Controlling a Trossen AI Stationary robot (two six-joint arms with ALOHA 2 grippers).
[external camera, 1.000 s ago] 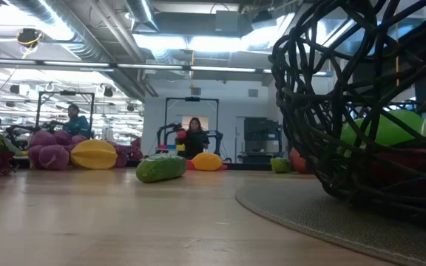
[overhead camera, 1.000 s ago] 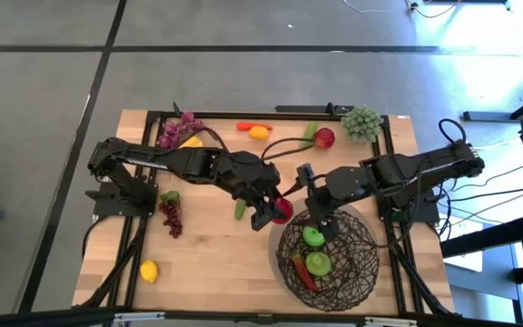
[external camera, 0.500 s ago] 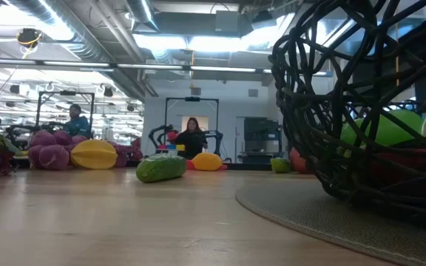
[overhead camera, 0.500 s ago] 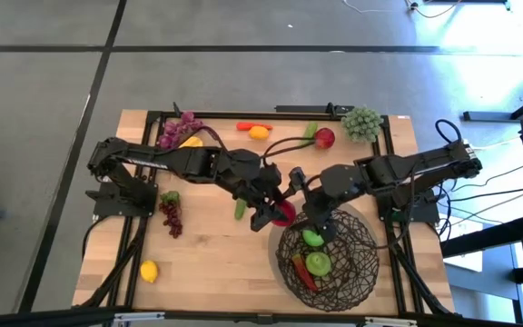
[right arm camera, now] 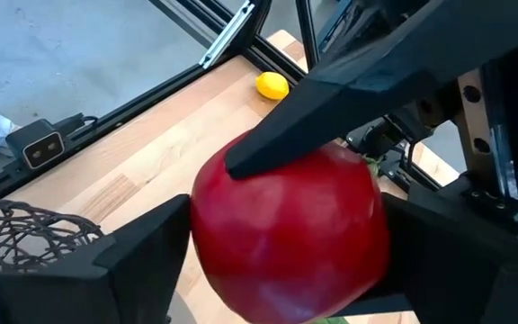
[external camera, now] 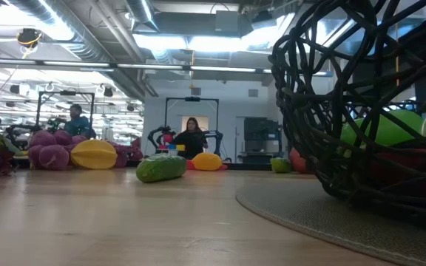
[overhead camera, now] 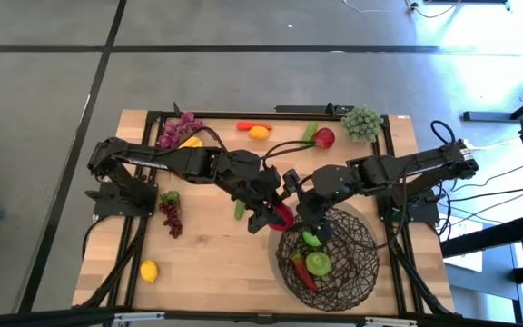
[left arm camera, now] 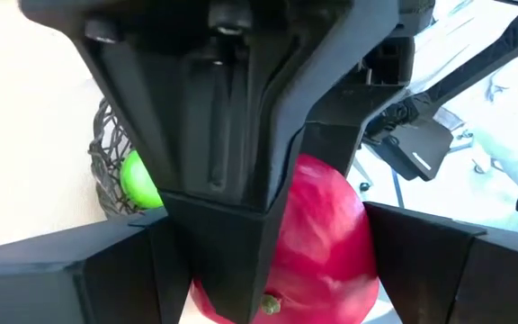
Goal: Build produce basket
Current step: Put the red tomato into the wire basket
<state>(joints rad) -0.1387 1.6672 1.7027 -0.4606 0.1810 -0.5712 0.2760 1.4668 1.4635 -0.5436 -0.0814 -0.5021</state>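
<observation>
The wooden table (overhead camera: pixel 207 245) stands on a grey floor (overhead camera: pixel 243 82) crossed by dark seams. Beyond the table's far edge, the room opens wide: ceiling ducts and pipes (external camera: pixel 87 29) run overhead between bright light strips (external camera: pixel 198 44). A person (external camera: pixel 192 137) sits by a dark frame (external camera: pixel 191 103) against the pale back wall (external camera: pixel 231 111); another person (external camera: pixel 75 118) stands farther off.

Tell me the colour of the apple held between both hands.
Red apple; clearest in the right wrist view.
</observation>
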